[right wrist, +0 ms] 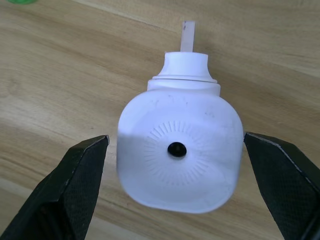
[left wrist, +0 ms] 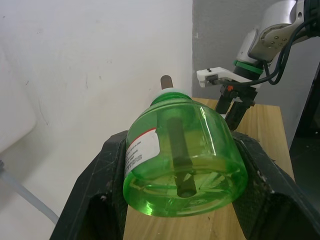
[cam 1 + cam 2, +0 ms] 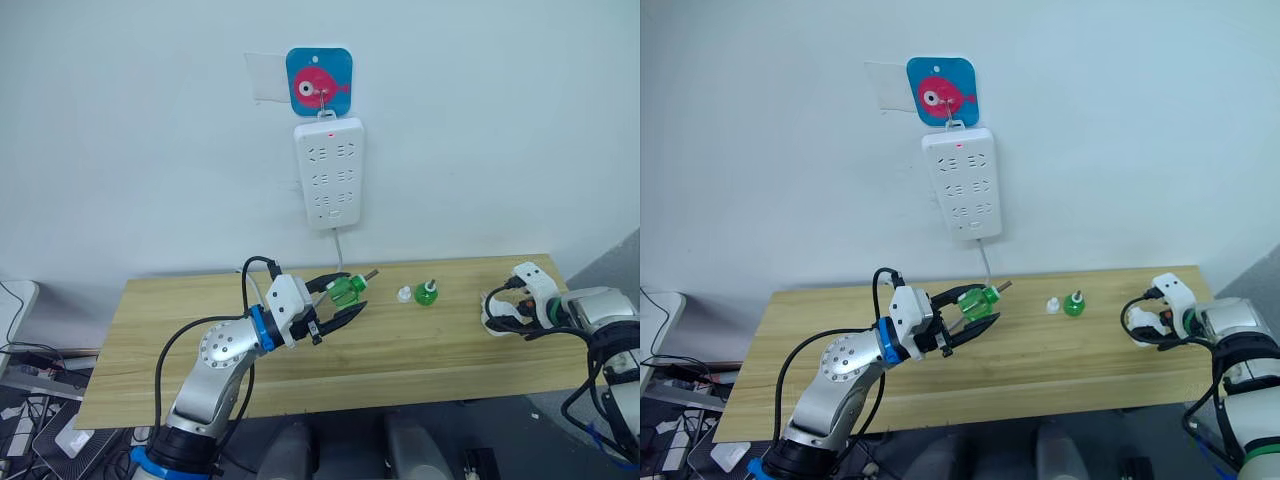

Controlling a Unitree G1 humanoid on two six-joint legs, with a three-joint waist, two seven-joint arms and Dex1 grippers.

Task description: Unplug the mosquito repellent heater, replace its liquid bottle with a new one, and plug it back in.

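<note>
- The left end effector is raised over the middle of the desk, its black fingers clamped on a green bottle — the bottle lies sideways in the grip, its dark wick tip pointing toward the right arm.
- In the left wrist view the bottle is clear green with a white label and a dark wick running through it.
- The heater lies on the desk near its right end, between the fingers of the right end effector. The fingers stand wide on either side, apart from the white body.
- The heater's round face with a dark centre hole faces the wrist camera; a white neck and thin white stem stick out of its far end.
- A second green bottle stands upright on the desk between the two arms, a small white cap just beside it.
- A white power strip hangs on the wall above the desk from a blue hook plate, a red light lit at its top.
</note>
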